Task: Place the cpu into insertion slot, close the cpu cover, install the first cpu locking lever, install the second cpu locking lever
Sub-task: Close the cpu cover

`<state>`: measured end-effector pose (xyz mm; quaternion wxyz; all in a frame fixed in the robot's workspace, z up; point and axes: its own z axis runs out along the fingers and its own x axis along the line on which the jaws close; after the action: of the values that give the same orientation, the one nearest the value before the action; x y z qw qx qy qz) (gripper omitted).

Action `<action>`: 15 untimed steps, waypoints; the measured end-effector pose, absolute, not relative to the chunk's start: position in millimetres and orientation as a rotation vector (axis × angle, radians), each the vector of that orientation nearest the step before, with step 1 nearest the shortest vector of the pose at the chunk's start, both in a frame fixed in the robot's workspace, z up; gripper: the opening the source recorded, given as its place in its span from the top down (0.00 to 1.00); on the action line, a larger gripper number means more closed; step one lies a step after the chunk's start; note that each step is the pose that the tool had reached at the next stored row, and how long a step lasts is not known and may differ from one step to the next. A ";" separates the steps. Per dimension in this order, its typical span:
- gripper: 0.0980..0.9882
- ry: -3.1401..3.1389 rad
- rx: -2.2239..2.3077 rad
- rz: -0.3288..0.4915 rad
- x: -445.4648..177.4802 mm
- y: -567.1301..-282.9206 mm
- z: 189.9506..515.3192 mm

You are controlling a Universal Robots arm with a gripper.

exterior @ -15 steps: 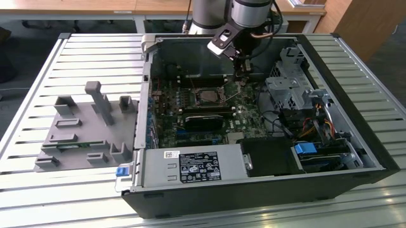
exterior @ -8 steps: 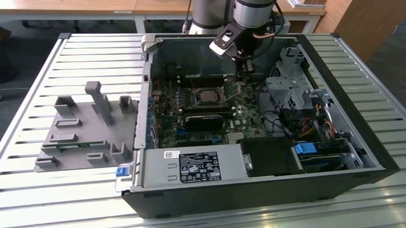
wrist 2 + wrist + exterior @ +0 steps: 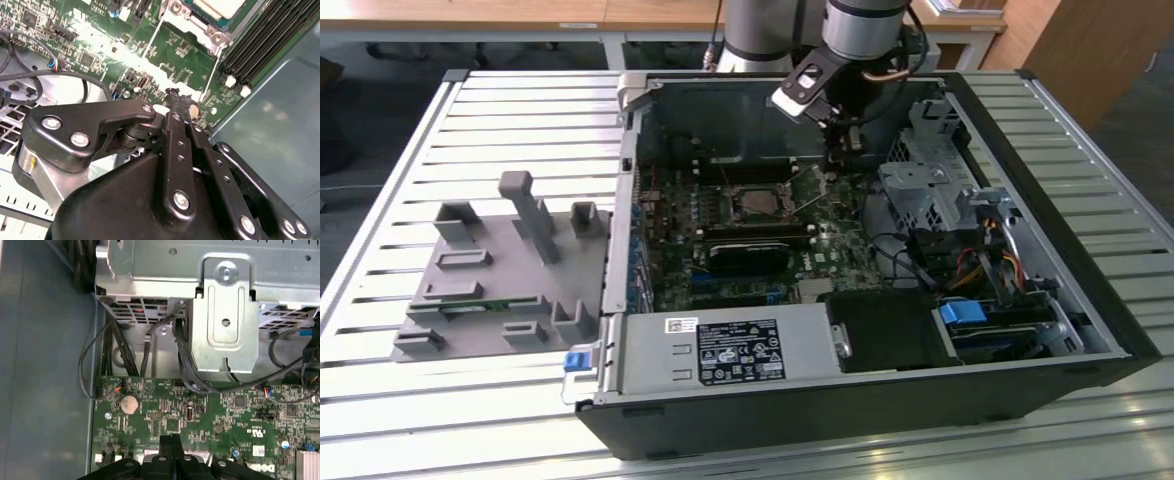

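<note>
1. the gripper (image 3: 176,100) was closest, low over the motherboard (image 3: 165,55), its black fingers (image 3: 170,132) clenched together with nothing seen between them.
2. a thin locking lever (image 3: 212,70) ran lengthwise from the cpu cover (image 3: 212,36) toward the gripper, ending just beside it.
3. the cpu (image 3: 220,6) lay framed by that cover, to the exterior view's left of the gripper.

Bright, even light is falling on an open computer case (image 3: 854,420) sitting on a slatted metal table (image 3: 400,150).
Glare is washing out the table slats to the exterior view's left of the case, while the inside of the case is lying in softer shade. In the second wrist view, white hot spots are blooming on the motherboard (image 3: 185,50) inside the case. In the first wrist view, a metal bracket (image 3: 225,315) inside the case is gleaming pale.
</note>
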<state>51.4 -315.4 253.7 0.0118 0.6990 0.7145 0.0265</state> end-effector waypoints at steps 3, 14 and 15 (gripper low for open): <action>0.99 2.221 2.186 0.083 55.1 -314.5 253.4; 0.99 2.219 2.192 0.078 64.0 -314.4 244.9; 0.99 2.219 2.192 0.077 64.4 -314.4 243.9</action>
<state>64.4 -314.4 243.9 0.0105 0.7026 0.7111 0.0248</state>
